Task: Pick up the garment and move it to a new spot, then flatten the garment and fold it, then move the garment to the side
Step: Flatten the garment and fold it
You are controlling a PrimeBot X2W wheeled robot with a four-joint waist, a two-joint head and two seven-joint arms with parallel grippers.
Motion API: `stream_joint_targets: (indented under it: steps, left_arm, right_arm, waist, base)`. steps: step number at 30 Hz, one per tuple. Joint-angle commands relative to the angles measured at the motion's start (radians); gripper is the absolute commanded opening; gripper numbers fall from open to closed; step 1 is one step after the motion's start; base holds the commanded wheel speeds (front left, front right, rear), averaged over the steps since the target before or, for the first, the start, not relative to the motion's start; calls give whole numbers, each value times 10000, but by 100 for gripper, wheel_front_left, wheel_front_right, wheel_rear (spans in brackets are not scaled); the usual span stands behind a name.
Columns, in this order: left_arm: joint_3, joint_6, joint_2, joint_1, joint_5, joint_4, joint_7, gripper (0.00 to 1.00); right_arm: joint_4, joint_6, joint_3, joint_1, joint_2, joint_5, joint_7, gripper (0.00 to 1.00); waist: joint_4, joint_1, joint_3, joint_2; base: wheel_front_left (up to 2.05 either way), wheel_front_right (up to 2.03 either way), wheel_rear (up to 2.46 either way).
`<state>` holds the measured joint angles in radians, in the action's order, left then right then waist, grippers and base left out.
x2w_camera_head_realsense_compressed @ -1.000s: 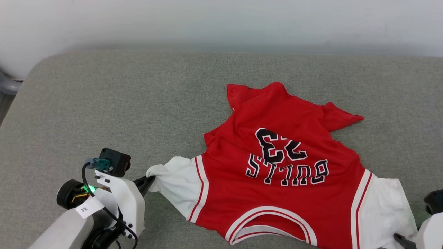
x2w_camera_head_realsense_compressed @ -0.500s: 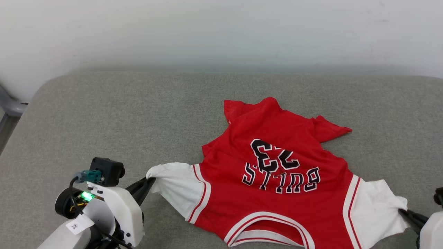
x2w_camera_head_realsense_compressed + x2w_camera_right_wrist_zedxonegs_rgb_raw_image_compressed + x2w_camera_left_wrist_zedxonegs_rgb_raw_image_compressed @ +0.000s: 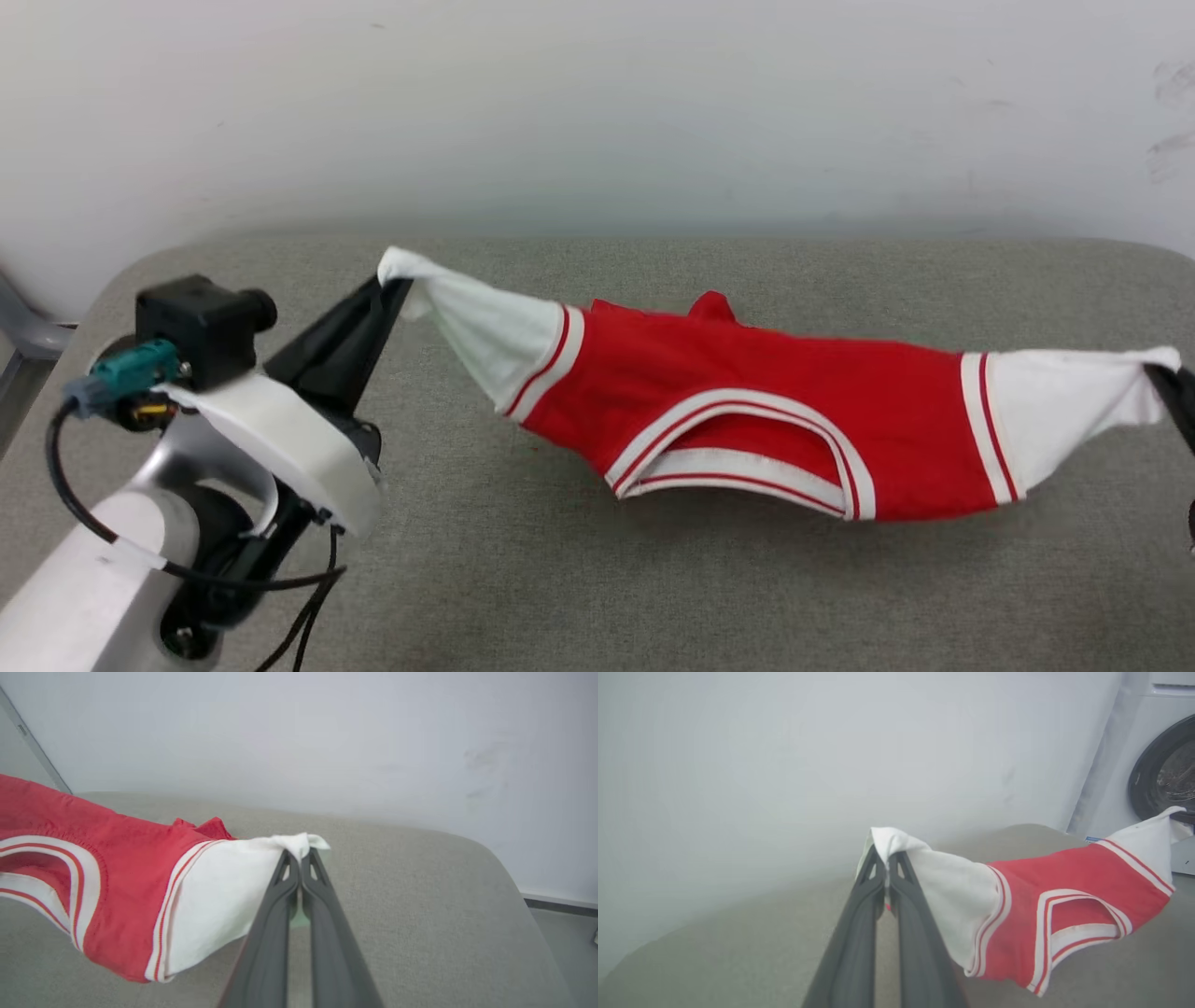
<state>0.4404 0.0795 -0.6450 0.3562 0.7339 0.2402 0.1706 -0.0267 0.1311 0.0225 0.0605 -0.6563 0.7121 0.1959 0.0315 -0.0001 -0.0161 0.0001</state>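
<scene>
pinching the tip of one white sleeve, our left gripper (image 3: 883,853) is pressed tight on the cloth, and our right gripper (image 3: 299,855) is clamped the same way on the other sleeve; between them the garment (image 3: 747,420) hangs stretched, collar trim facing us, red body sagging low over the grey table (image 3: 597,597), white wall (image 3: 597,112) behind

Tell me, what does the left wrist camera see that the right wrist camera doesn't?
Left wrist view, not the right: a washing machine, and the left gripper pinching one white sleeve. Right wrist view, not the left: a strip of floor past the table's edge. Both: the red garment stretched over the grey table, and the white wall.
</scene>
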Motion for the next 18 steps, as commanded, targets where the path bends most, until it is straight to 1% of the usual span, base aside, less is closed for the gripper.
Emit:
stream_joint_targets:
  steps: [1, 7, 8, 12, 18]
  left_arm:
    - [-166, 41, 84, 480, -50, 227, -86, 0]
    - [-537, 14, 299, 1866, -184, 507, -283, 0]
    - [-537, 14, 299, 1866, -184, 507, -283, 0]
    - [-606, -38, 615, 2834, -248, 393, -375, 0]
    - [-503, -169, 1212, 4321, -257, -178, -404, 0]
  right_arm:
    - [-537, -8, -391, 314, 199, -114, 180, 0]
    - [-1957, -8, -1191, 1304, 779, -607, 753, 0]
    - [-1957, -8, -1191, 1304, 779, -607, 753, 0]
    - [-2345, -8, -1386, 2273, 1105, -1032, 946, 0]
    - [-2133, -8, -1097, 3932, 1366, -1546, 978, 0]
  waist:
    - [-8, 1, -22, -1]
    - [-60, 1, -39, -1]
    - [-60, 1, -39, -1]
    - [-49, 1, 37, -1]
    - [-20, 1, 467, -1]
  base:
    - [0, 0, 0]
    - [0, 0, 0]
    - [0, 0, 0]
    - [0, 0, 0]
    - [0, 0, 0]
